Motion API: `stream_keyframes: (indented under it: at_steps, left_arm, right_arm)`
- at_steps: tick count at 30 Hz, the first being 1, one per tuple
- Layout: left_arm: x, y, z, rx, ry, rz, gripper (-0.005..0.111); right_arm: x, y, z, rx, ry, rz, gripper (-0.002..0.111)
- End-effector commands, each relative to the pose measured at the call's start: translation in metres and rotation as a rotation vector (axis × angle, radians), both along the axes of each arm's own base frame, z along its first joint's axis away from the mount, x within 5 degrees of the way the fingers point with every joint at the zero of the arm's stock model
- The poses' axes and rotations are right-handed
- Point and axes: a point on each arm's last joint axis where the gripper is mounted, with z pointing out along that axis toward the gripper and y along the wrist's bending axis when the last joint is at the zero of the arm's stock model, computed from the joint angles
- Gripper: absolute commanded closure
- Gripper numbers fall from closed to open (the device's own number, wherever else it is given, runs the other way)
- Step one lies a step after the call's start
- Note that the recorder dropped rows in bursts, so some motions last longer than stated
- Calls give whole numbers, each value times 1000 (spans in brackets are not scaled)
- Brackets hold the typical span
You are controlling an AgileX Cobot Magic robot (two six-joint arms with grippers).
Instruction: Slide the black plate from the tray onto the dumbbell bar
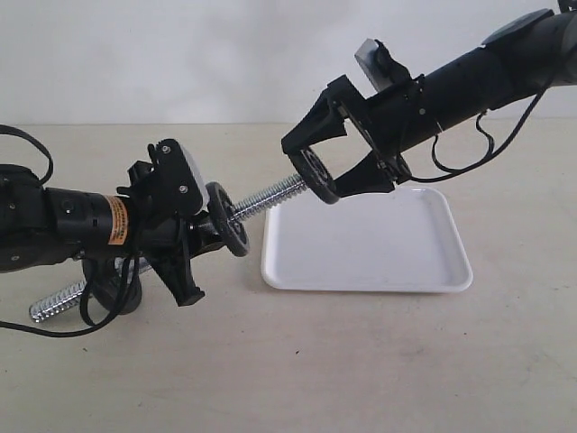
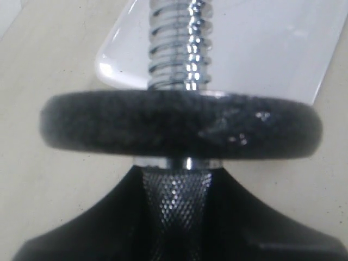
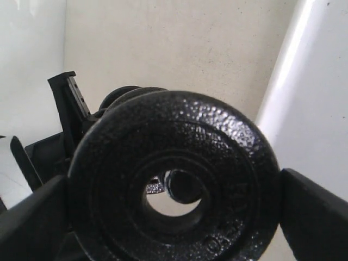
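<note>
Aloft: black plate (image 3: 217, 141) at dumbbell bar (image 1: 270, 196) tip, over tray's (image 1: 433, 280) 10 o'clock corner.
Bar tip shows through its hole; right gripper (image 1: 314, 170) clamps its rim, left gripper (image 1: 183, 225) clenches the knurled shaft at plate's 8 o'clock.

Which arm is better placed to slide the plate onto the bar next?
Right. Its fingers grip the black plate at the dumbbell bar tip, bar end visible through the hole; the left fingers hold the bar.

Matte black plate (image 1: 317, 176), disc w/ centre hole, stands on edge mid-frame at the threaded tip of chrome dumbbell bar (image 1: 269, 198), which slants up from lower left, just above upper-left corner of flat white tray (image 1: 424, 271), centre-right.
</note>
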Motion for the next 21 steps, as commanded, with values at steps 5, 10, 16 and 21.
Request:
stream_keyframes:
  at_steps: [5, 10, 16, 21]
  left_arm:
    - [1, -26, 53, -420, -263, -170, 102]
    - [1, -26, 53, -420, -263, -170, 102]
    - [-1, -29, 57, -462, -292, -210, 102]
    - [-2, -29, 57, -456, -285, -222, 102]
  right_arm:
    - [-6, 13, 15, 48, -16, 34, 108]
    - [-9, 15, 12, 11, -12, 56, 108]
    - [-9, 15, 12, 11, -12, 56, 108]
    - [-9, 14, 12, 11, -14, 55, 108]
